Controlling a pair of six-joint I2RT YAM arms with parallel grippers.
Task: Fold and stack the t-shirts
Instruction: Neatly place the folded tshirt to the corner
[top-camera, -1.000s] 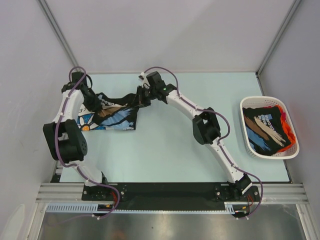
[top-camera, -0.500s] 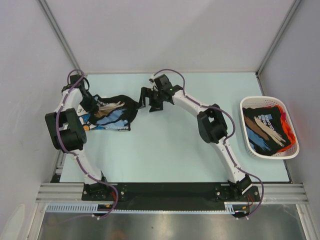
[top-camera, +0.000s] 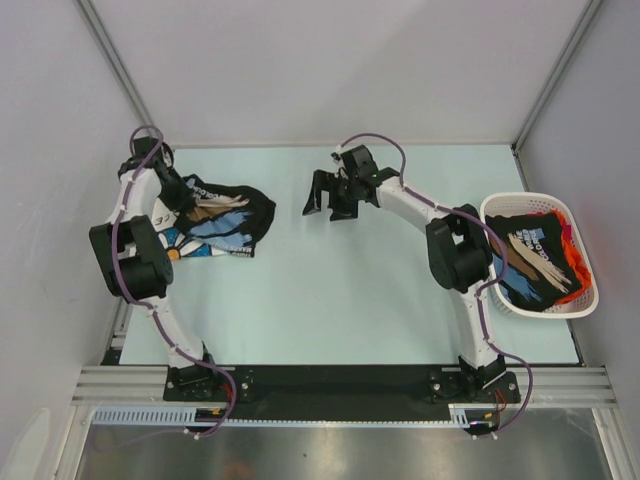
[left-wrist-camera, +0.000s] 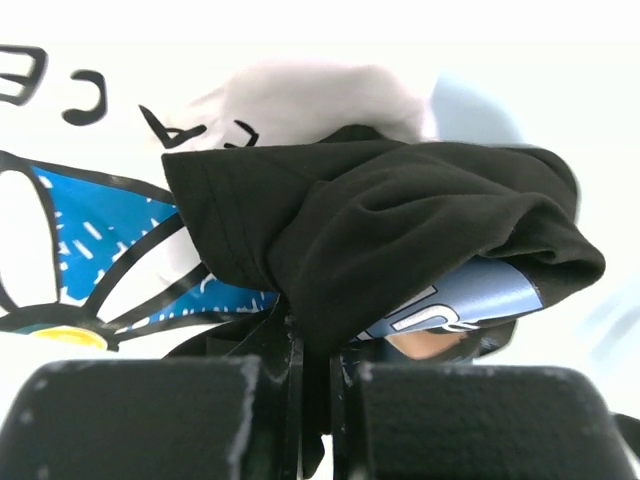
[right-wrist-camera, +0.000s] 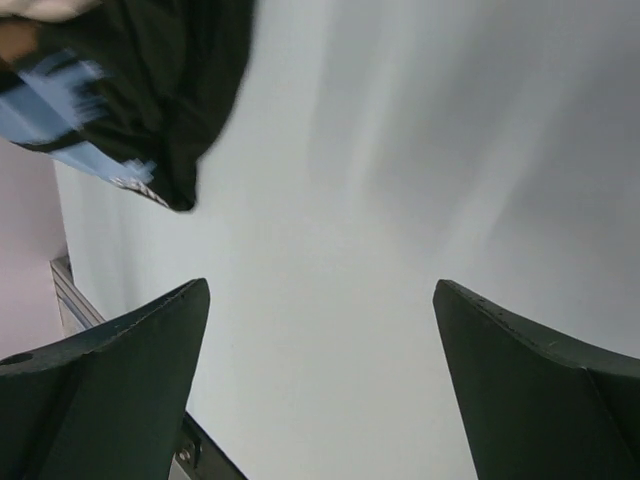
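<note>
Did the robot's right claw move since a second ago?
Yes. The right gripper let go of the black printed t-shirt and slid right, toward the white basket.

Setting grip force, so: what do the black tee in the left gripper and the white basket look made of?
Black tee: soft matte knit cloth, probably cotton; it drapes in rounded folds and shows a stitched hem. Basket: apparently rigid white plastic, faintly glossy; slotted walls and a smooth moulded rim.
</note>
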